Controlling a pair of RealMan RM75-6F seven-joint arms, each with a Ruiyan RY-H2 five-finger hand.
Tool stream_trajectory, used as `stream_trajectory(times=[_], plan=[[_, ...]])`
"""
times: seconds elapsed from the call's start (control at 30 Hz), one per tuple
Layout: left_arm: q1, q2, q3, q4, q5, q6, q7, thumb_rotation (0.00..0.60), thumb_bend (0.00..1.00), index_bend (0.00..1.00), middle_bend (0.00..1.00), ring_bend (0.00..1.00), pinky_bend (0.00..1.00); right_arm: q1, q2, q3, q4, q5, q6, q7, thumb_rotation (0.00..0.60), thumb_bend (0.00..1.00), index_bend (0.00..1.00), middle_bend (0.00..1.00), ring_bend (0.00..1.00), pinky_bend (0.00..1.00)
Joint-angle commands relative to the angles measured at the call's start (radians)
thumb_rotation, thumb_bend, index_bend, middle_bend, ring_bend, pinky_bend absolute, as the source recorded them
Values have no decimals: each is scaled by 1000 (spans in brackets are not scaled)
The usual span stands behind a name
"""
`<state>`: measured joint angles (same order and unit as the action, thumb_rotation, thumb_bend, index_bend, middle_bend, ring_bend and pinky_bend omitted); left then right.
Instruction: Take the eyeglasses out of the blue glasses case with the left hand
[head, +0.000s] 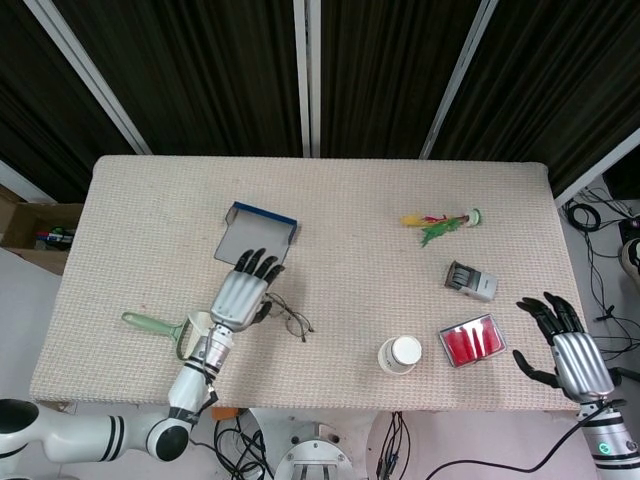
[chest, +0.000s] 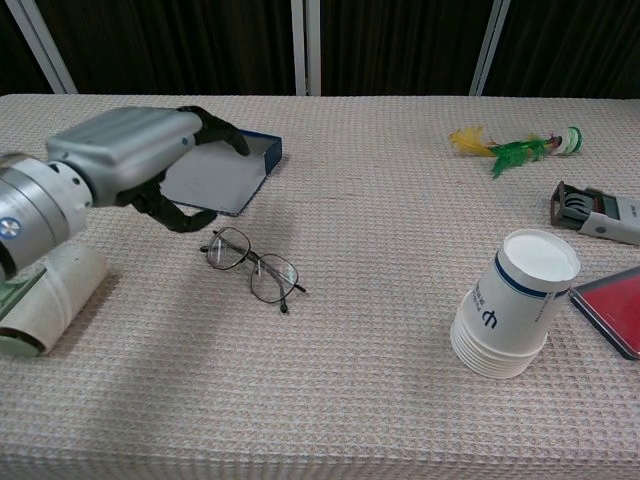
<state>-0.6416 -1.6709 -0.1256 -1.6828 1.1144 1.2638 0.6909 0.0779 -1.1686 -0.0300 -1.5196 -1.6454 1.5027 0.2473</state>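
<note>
The thin-rimmed eyeglasses (head: 287, 317) (chest: 251, 266) lie flat on the tablecloth, outside the blue glasses case (head: 255, 237) (chest: 215, 174), which sits open and empty behind them. My left hand (head: 240, 290) (chest: 125, 153) hovers just left of the glasses with its fingers spread, holding nothing, and partly covers the case's near edge in the chest view. My right hand (head: 560, 343) stays at the table's right front corner, fingers apart and empty; only the head view shows it.
A lint roller with a green handle (head: 160, 325) (chest: 40, 296) lies left of the left hand. A stack of paper cups (head: 401, 354) (chest: 512, 303), a red pad (head: 470, 339), a stamp (head: 471, 280) (chest: 598, 214) and a feather shuttlecock (head: 440, 222) (chest: 512, 148) occupy the right side.
</note>
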Motion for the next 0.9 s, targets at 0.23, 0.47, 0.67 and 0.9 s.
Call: stream_trajectory(times=[0.23, 0.47, 0.67, 0.9], plan=[[156, 359, 35, 16, 96, 85, -214, 600, 324, 226, 148, 46, 107, 4, 12, -2, 6, -6, -1, 30, 600, 243, 187, 175, 0, 83], [323, 546, 136, -22, 182, 149, -487, 600, 325, 226, 141, 46, 107, -4, 18, 7, 8, 13, 9, 34, 600, 244, 187, 175, 0, 83], [471, 537, 207, 4, 294, 320, -549, 600, 273, 225, 118, 45, 107, -9, 24, 11, -9, 13, 19, -6, 600, 244, 187, 175, 0, 83], [556, 494, 235, 52, 368, 405, -510, 600, 243, 225, 105, 46, 105, 1, 22, 16, -41, 7, 6, -68, 600, 244, 187, 176, 0, 83]])
